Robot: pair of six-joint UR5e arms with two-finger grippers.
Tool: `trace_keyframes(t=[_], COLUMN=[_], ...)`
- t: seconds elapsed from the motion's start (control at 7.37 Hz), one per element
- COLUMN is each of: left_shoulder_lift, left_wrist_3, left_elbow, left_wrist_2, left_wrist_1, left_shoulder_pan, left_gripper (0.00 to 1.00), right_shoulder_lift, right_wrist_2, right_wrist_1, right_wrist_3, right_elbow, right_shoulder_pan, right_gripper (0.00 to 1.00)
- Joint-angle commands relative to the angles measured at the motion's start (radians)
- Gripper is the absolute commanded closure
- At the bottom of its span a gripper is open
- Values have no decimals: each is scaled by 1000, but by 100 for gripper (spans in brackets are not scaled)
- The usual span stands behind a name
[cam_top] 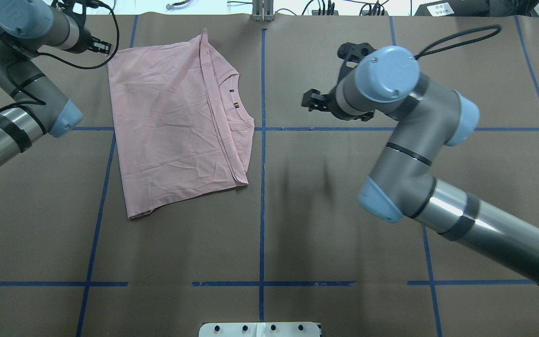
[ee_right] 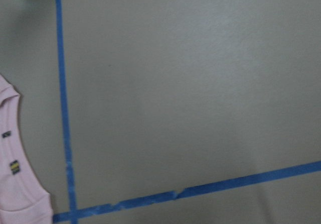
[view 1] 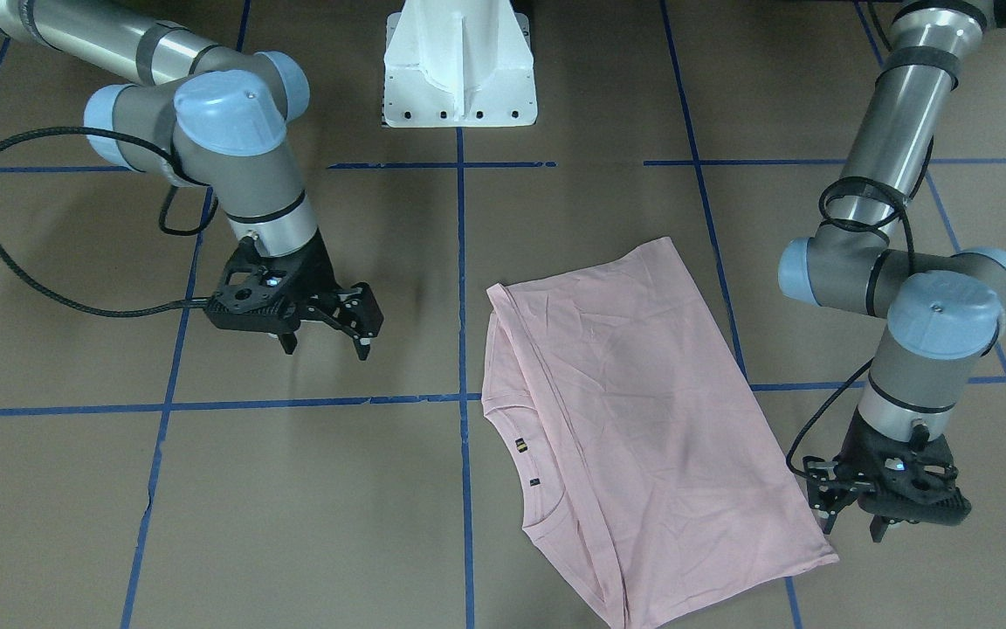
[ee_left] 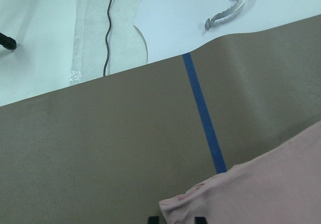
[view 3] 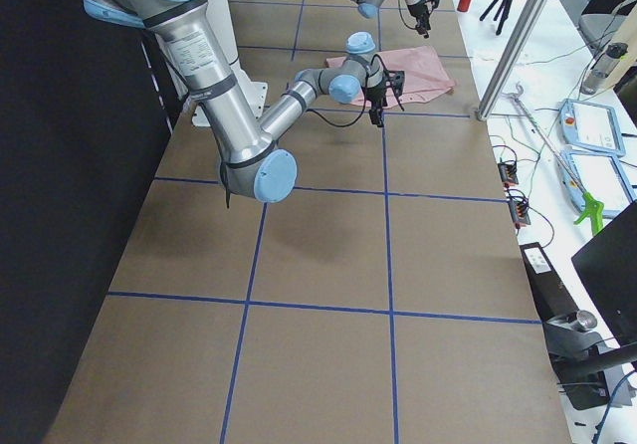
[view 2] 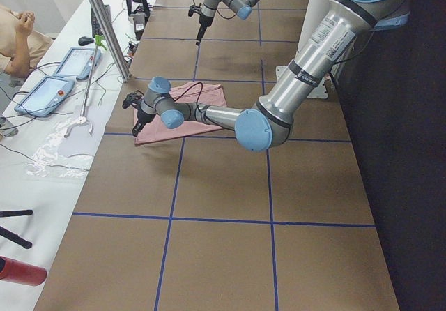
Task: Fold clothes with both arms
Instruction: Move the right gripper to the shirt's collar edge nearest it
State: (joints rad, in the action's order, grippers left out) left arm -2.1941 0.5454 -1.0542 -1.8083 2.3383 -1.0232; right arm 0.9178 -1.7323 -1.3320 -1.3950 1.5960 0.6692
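The pale pink T-shirt (view 1: pixel 634 419) lies folded on the brown table, plain side up, with its ribbed collar (view 1: pixel 538 507) and small labels showing and no print visible. It also shows in the overhead view (cam_top: pixel 176 126). My left gripper (view 1: pixel 852 527) is open, low beside the shirt's far corner (view 1: pixel 822 552). In the left wrist view that corner (ee_left: pixel 173 204) sits between the two fingertips (ee_left: pixel 153 219), not gripped. My right gripper (view 1: pixel 328 339) is open and empty, over bare table to the shirt's right as I face it (cam_top: pixel 314 100).
Blue tape lines (view 1: pixel 461 262) grid the table. The white pedestal base (view 1: pixel 459 70) stands at my side. The table's far edge (ee_left: pixel 150 66) runs close beyond the left gripper. A side bench holds tablets (view 2: pixel 45 91), beside a metal pole (view 2: pixel 104 25).
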Motion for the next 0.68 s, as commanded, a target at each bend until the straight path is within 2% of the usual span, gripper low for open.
trace_keyframes(t=[0.0,0.14,0.27,0.54], left_shoulder_lift=[75,82,82,82], left_wrist_3=[-33,-25,10,15], left_elbow=[-117,-136,-141,-142], left_wrist_2=[-88,-89,-89,-89], left_wrist_1=[6,6,6,7], left_shoulder_pan=[-18,-18,-12,-3], left_gripper=[0,0,0,0], right_shoulder_lift=[-161,-216,-274,-344], right_wrist_2=[104,155,155,160], right_wrist_1=[-3,-7,-6,-7], right_wrist_3=[-107,-108,-110,-93], right_elbow=[-147,-222,-310,-424], right_shoulder_pan=[-87,-118,-126,-151], right_gripper=[4,8,21,29])
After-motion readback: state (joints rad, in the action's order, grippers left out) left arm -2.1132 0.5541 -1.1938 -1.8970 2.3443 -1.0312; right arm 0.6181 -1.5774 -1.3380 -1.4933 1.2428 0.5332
